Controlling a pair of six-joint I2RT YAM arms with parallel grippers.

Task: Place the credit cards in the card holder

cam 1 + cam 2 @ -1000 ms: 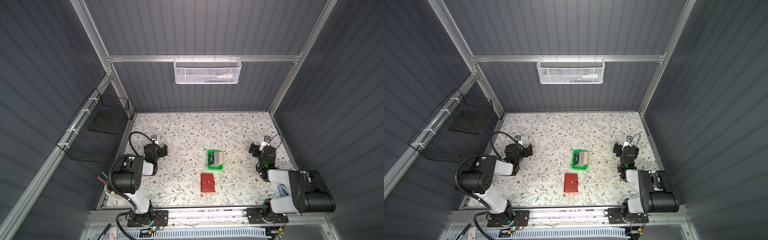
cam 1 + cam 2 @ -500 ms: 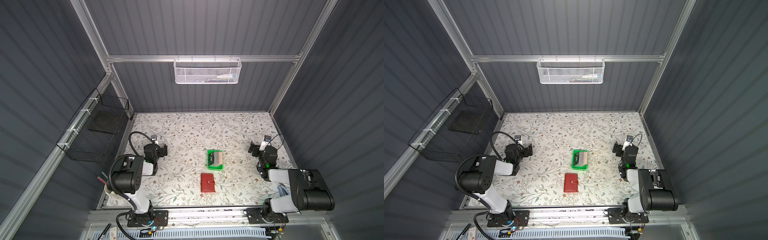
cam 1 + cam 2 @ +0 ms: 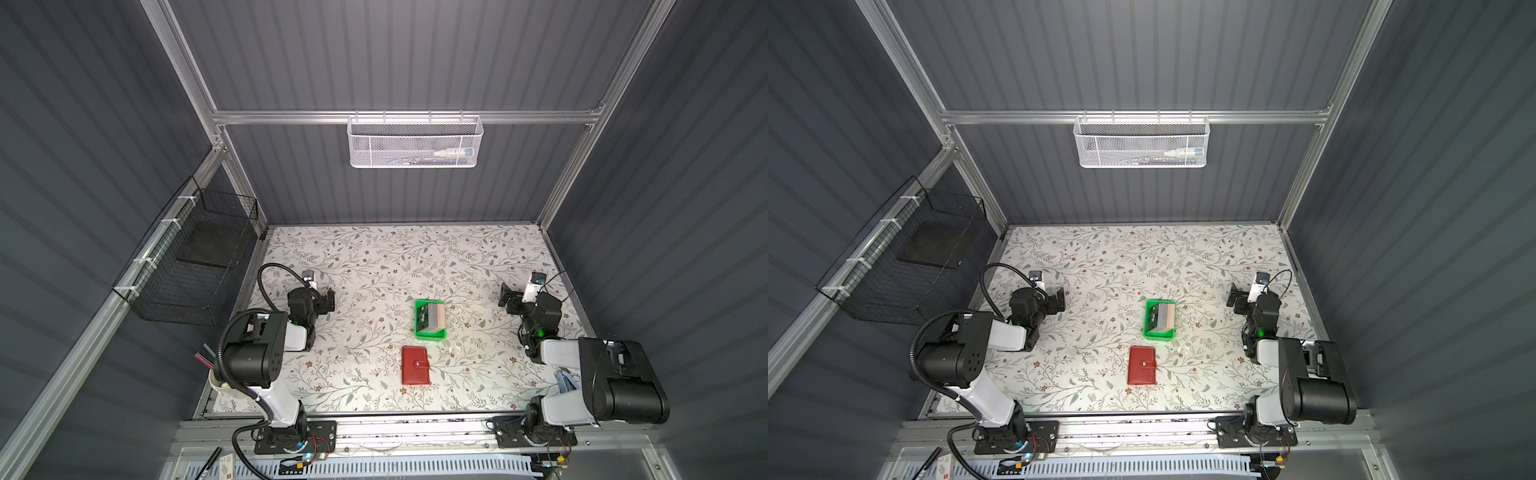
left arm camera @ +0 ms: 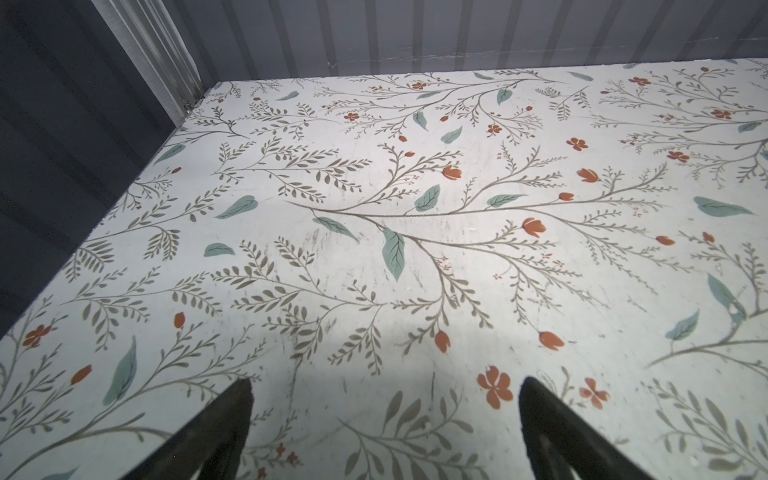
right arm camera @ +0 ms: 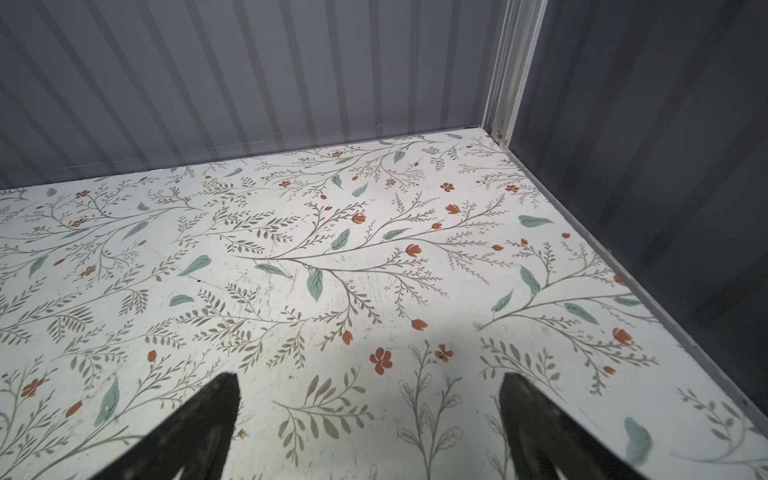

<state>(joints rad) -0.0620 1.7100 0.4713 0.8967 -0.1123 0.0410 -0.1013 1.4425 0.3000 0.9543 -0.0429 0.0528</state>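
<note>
Jaws on your left gripper (image 3: 329,297) stand wide apart with nothing between them. Its wrist camera shows only the flowered table (image 4: 374,232) beyond the dark fingertips (image 4: 230,419).

Move toward the middle of the table, to the right of that gripper, and you come to the card holder (image 3: 415,366). It is a closed red booklet lying flat near the front edge, its long side running front to back. The snap tab is fastened across its right half.

Just behind it, apart and a touch further right, sits the green tray (image 3: 430,336) with the credit cards (image 3: 434,320) inside. They stand on edge and lean together in a pack. A black card with white lettering faces left, with grey, white and tan edges behind it. Their long edges also run front to back.

Furthest right, the right gripper (image 3: 505,296) is likewise spread wide and empty, well clear of the tray. Its camera sees only bare table (image 5: 332,291).

Both grippers point at the back wall, so the work lies inward and a little back from each. You'll likely find the right arm slightly nearer the cards, and the holder about midway between the arms. It must be unsnapped first.
</note>
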